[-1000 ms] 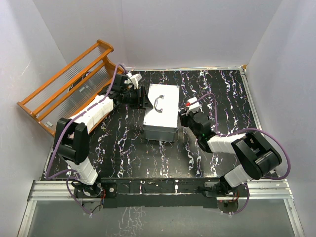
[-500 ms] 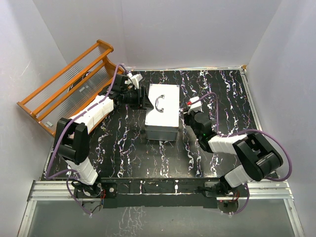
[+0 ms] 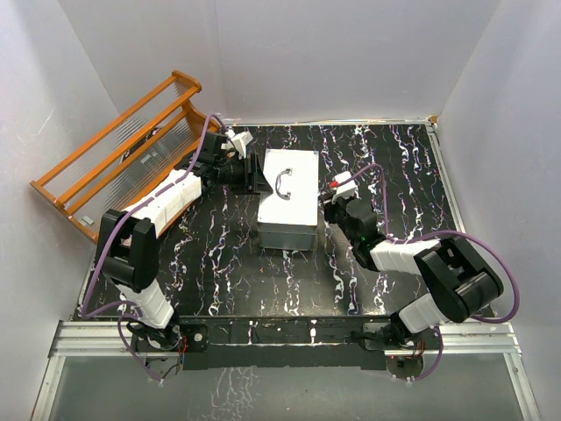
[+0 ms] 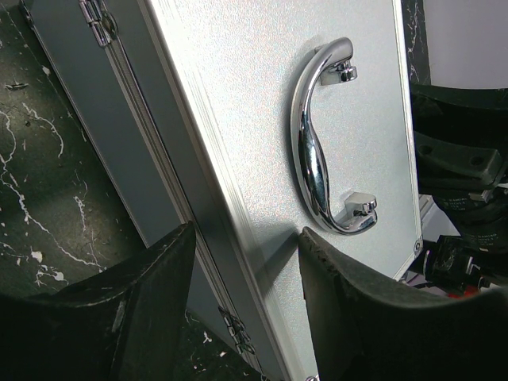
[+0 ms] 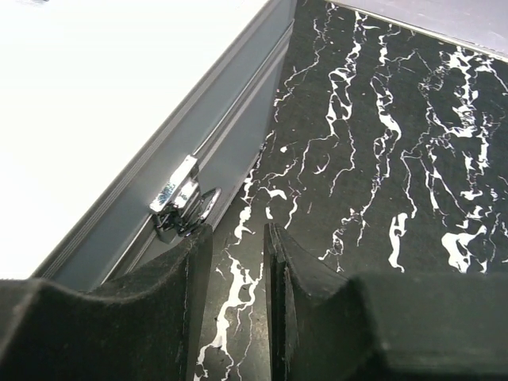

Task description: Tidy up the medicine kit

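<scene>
The closed kit (image 3: 286, 200) sits mid-bench (image 3: 219, 254), its handle (image 3: 281, 180) on top. The left pincer (image 3: 255, 176) is at the kit's left side, fingers (image 4: 135, 309) wide apart and straddling the lid's edge, gripping nothing. The right pincer (image 3: 326, 207) is low at the kit's right side, open only a narrow slit and empty, its tips just beside the latch (image 5: 179, 202).

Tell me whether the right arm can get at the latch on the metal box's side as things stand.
Probably yes. The right gripper hangs close beside the medicine kit, fingertips just short of the latch, with nothing visible between them. Its jaws are only slightly parted.
</scene>
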### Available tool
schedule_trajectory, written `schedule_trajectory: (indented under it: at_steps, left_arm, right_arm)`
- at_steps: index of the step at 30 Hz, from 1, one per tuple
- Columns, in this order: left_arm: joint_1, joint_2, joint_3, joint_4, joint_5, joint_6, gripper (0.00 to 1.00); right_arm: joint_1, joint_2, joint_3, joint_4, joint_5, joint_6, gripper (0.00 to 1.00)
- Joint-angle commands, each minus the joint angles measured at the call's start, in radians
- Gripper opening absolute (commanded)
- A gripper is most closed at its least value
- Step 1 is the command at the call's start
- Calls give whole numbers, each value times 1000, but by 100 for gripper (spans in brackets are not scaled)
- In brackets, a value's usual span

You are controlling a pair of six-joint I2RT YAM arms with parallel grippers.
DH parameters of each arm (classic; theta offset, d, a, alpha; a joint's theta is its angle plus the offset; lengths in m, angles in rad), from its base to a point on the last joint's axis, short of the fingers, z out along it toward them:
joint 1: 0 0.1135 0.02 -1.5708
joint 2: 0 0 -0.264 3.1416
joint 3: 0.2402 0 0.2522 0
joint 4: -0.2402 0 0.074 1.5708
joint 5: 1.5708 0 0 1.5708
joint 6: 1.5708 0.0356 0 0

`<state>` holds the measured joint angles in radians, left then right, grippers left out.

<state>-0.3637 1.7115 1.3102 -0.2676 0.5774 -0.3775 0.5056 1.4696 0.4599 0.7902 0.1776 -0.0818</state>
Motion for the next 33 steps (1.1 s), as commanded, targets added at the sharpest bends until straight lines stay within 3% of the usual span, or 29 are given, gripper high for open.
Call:
schedule_trajectory:
  at_steps: [1, 27, 33]
  left_arm:
    - [-3, -4, -29, -77, -38, 37, 52]
    - [-3, -6, -35, -67, -24, 28, 52]
    - [-2, -10, -37, -69, -27, 28, 52]
  right_arm:
    - [-4, -17, 37, 73, -42, 19, 30]
    - [-13, -112, 27, 41, -177, 65, 31]
    - [-17, -134, 31, 8, -100, 106, 30]
